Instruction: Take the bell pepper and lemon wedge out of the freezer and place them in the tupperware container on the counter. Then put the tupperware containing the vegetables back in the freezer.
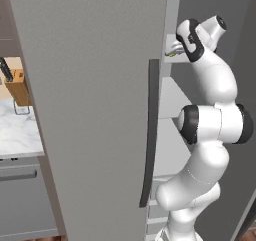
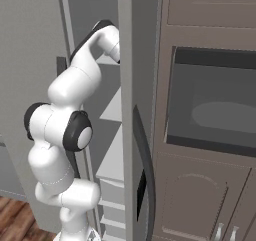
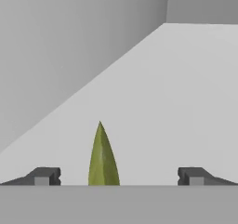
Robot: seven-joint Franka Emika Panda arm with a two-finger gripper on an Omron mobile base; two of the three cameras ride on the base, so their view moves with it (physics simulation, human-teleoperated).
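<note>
Left base view: our arm reaches into open freezer (image 1: 100, 110), hand (image 1: 173, 49) at upper shelf (image 1: 172, 92); small yellow-green bit just under it, likely lemon wedge (image 1: 172, 54). Counter (image 1: 17, 132) well off to left.

Right base view: wrist goes behind freezer door edge; we cannot tell the hand's state from here.

Hand view: fingertips (image 3: 46, 175) spread wide, nothing held. Lemon wedge (image 3: 102, 158) lies between them, left of centre, long axis pointing away along shelf (image 3: 176, 102). We judge a straight advance, then close.

The lemon wedge (image 3: 103, 160) stands between the spread fingers (image 3: 44, 175); bare freezer shelf (image 3: 186, 97) lies beyond.
</note>
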